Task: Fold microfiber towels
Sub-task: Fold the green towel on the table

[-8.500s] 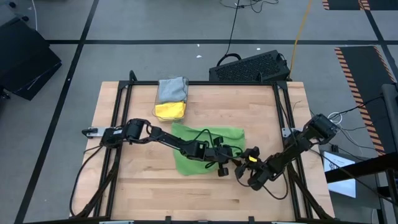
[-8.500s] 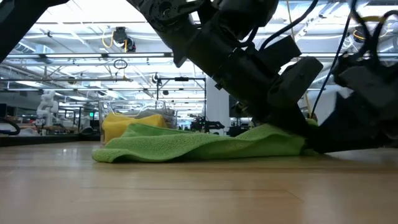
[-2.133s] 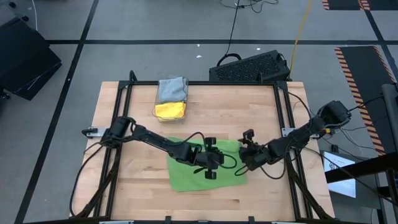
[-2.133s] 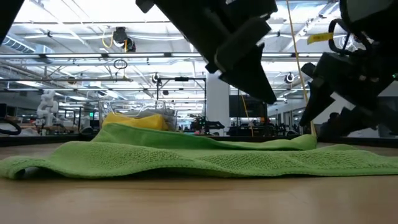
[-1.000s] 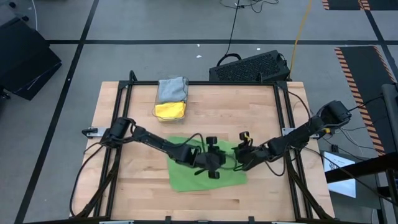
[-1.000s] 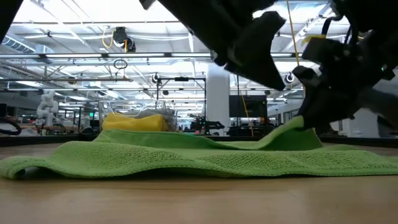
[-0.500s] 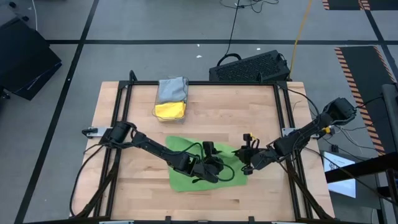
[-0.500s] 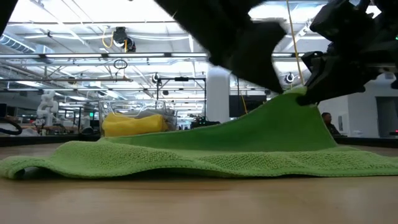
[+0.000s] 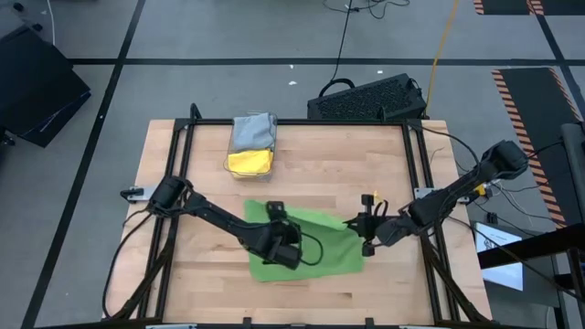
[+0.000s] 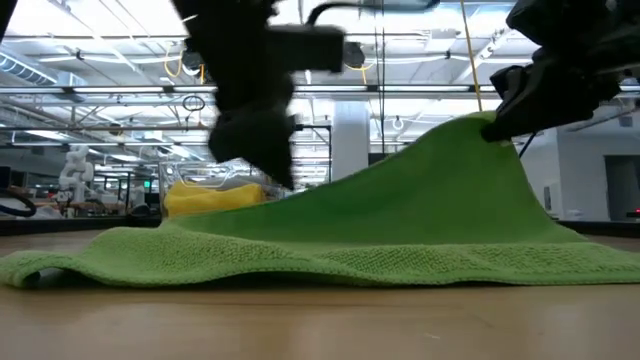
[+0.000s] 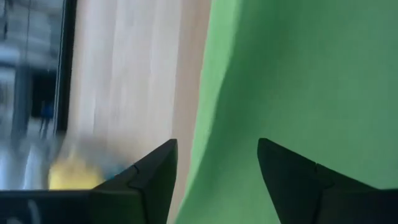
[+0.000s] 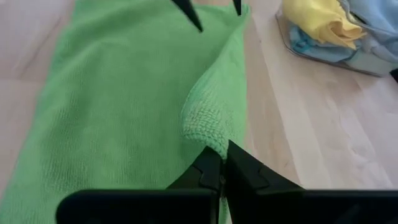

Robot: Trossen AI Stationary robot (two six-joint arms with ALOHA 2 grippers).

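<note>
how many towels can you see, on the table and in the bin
4: a bright green towel spread on the table, one corner pinched and lifted by the right hand; grey, yellow and light blue ones in the bin. More may be hidden underneath.

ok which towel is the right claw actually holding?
The bright green towel, spread on the table; the right claw pinches its lifted corner. The yellow towel and grey towel sit untouched in the clear bin.

2 slim black jointed arms, the left arm point(image 9: 215, 217) and the right arm point(image 9: 452, 194), carry looping black cables; a small yellow marking sits near the right arm's wrist, and dark wedge-shaped fingers point(image 11: 149, 183) tip each.
</note>
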